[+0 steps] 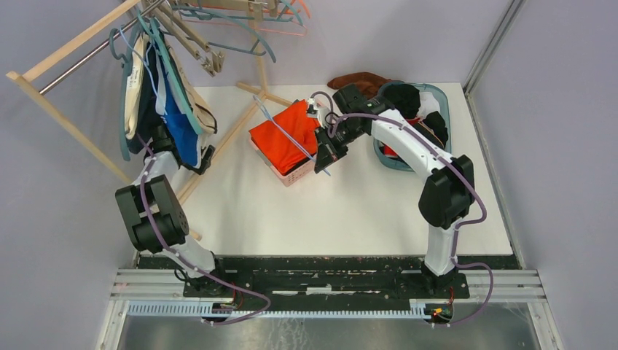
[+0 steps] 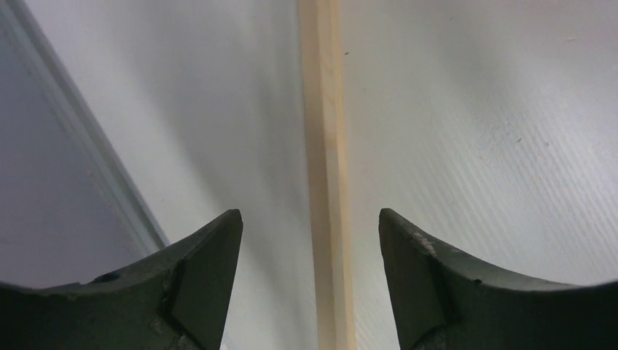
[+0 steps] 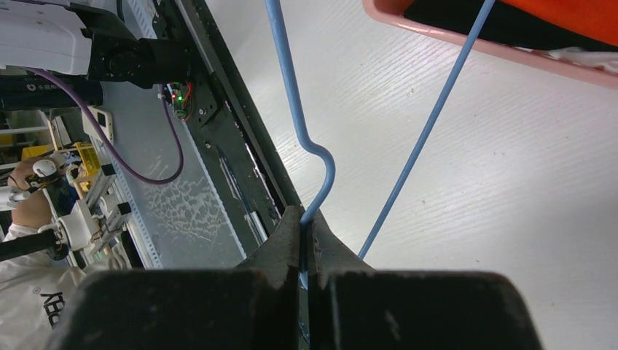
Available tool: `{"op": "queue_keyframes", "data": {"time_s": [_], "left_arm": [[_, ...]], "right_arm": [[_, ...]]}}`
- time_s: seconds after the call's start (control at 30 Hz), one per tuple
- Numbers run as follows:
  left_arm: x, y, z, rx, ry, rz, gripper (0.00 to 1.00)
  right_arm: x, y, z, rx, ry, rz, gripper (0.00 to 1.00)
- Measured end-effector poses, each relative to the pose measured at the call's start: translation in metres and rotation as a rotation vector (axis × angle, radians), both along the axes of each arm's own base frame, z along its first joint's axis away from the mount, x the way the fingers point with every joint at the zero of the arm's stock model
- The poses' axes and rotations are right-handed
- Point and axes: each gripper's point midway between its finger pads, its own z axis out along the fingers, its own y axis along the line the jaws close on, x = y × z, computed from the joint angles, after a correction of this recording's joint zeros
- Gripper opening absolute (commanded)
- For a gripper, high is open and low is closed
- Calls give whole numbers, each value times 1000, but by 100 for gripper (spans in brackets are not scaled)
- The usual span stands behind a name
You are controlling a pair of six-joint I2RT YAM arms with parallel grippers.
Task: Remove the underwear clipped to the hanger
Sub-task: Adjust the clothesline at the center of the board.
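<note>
Right fingers [image 3: 280, 251] pinch a blue hanger [image 3: 293, 95] over the white table [image 3: 510, 189], pink basket [image 3: 466, 40] nearby

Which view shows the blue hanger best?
Right wrist: the blue hanger is close up, pinched in the shut right gripper. Top external shows only a thin blue line over the orange garment. Left wrist shows none of it.

Pale lilac walls [image 1: 379, 36] around a white table [image 1: 328, 211]

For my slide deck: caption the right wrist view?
Right gripper shut on a blue hanger over the white table, pink basket at the top edge.
</note>
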Motion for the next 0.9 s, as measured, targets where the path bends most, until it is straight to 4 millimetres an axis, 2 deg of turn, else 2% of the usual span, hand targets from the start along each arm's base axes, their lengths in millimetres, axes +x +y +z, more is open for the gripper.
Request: {"op": "queue_keyframes", "data": {"time_s": [0.23, 0.3, 0.53, 0.67, 0.83, 0.9], "left_arm": [[14, -25, -37, -13, 100, -103, 54], [18, -26, -42, 1, 113, -116, 50], [32, -25, -44, 76, 122, -178, 24], [31, -27, -45, 124, 175, -218, 11], [30, -28, -45, 182, 214, -287, 3], [29, -28, -46, 196, 217, -311, 3]], "right_arm": [[5, -4, -1, 3, 1, -15, 1], [7, -5, -2, 5, 0, -19, 1], [12, -10, -4, 4, 2, -36, 1], [15, -15, -6, 2, 5, -48, 1], [16, -22, -10, 0, 18, -63, 1], [17, -25, -10, 1, 17, -69, 1]]}}
